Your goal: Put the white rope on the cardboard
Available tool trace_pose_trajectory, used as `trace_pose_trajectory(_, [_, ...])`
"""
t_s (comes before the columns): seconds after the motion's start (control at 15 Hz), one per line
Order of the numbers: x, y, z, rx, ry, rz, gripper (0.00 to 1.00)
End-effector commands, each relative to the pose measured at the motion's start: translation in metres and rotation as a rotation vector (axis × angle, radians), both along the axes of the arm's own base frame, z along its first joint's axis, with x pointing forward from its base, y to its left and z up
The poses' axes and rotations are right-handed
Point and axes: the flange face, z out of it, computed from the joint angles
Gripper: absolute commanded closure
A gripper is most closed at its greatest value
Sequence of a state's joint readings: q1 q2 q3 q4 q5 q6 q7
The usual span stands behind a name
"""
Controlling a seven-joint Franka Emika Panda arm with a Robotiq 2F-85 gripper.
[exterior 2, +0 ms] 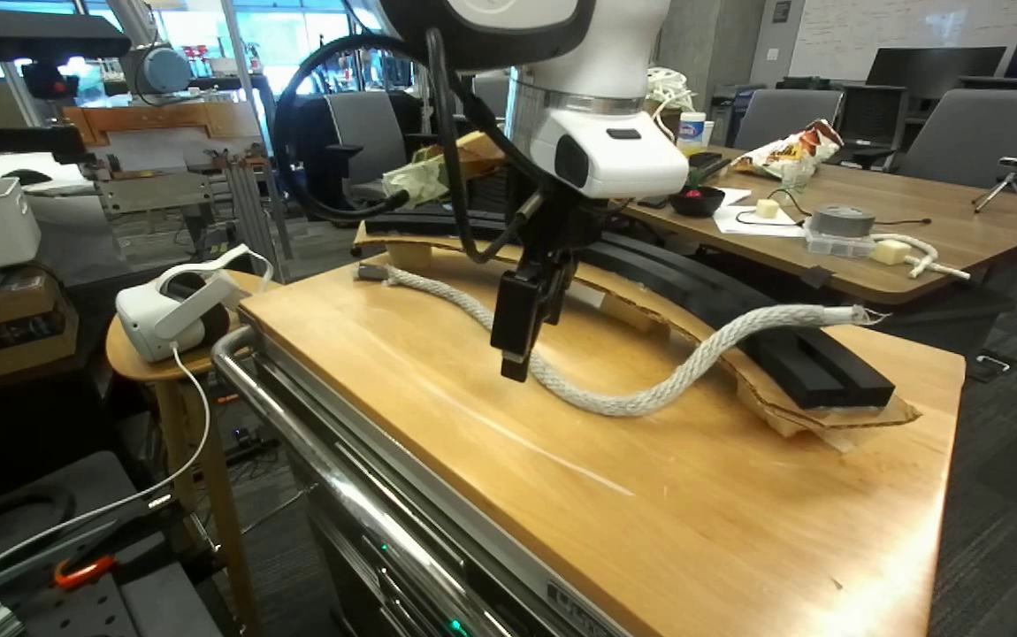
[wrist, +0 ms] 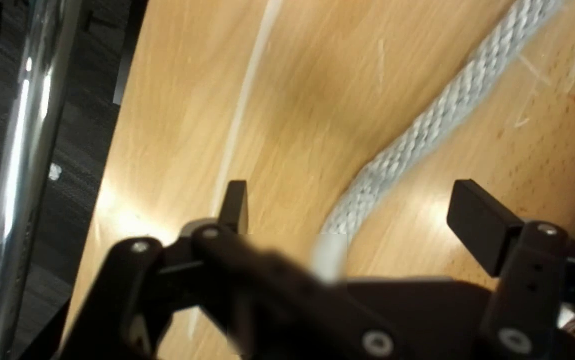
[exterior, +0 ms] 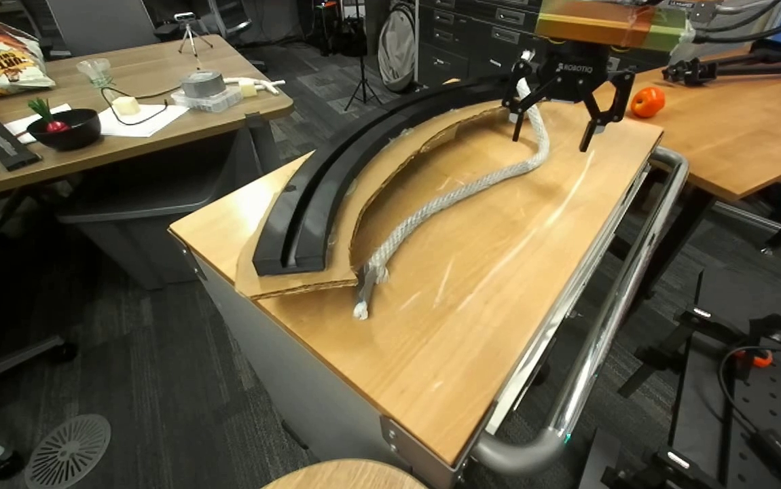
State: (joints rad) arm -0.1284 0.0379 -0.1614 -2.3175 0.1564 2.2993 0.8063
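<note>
The greyish-white rope (exterior: 458,194) (exterior 2: 601,403) lies mostly on the wooden tabletop, along the inner side of the arc-shaped cardboard (exterior: 343,246) with its black top. In an exterior view, one frayed end of the rope rises and reaches over the cardboard's near end; whether it rests on it I cannot tell. The rope's opposite end, dark and short, sits on the tabletop beside the cardboard. My gripper (exterior: 551,136) (exterior 2: 531,343) stands open above the tabletop. Seen from the wrist, the rope (wrist: 432,120) runs through the gap between the spread fingers (wrist: 482,225), touching neither.
A shiny metal rail (exterior: 611,326) (wrist: 27,165) runs along the tabletop's side. A tomato (exterior: 648,102) rests on a neighbouring table. Another table holds a black bowl (exterior: 68,132) and a chips bag (exterior: 10,64). A headset (exterior 2: 174,305) sits on a stool.
</note>
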Motion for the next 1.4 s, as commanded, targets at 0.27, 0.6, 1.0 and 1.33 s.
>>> trace_pose_trajectory(0.27, [0.000,-0.006,0.002,-0.168,0.052,-0.160,0.00])
trace_pose_trajectory(0.6, [0.005,-0.004,-0.004,-0.164,0.008,-0.189,0.00])
trace_pose_trajectory(1.0, [0.022,0.007,-0.017,-0.185,-0.061,-0.207,0.03])
trace_pose_trajectory(1.33, [0.023,0.025,-0.033,-0.190,-0.024,-0.162,0.25])
